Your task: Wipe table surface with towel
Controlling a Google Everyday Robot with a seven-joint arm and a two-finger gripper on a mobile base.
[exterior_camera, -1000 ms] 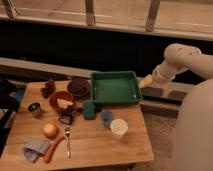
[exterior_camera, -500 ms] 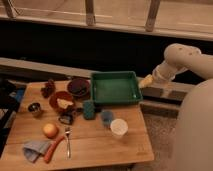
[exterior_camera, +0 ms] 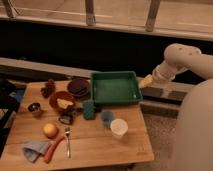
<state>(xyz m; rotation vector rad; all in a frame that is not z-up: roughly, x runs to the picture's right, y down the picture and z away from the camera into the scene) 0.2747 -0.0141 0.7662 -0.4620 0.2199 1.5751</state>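
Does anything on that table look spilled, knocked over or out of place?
Nothing looks spilled or toppled. The only untidy thing is the crumpled blue-grey towel, bunched at the wooden table's front left corner. The robot's gripper hangs by the right rim of the green plastic tray, far from that towel.

the gripper [exterior_camera: 146, 81] hangs just beside the right edge of the green tray [exterior_camera: 114, 89], which sits at the far side of the wooden tabletop [exterior_camera: 90, 150]. a crumpled blue towel [exterior_camera: 34, 149] lies at the near left corner, well apart from the gripper. a fork [exterior_camera: 68, 142] and a white cup [exterior_camera: 119, 128] lie to the towel's right.
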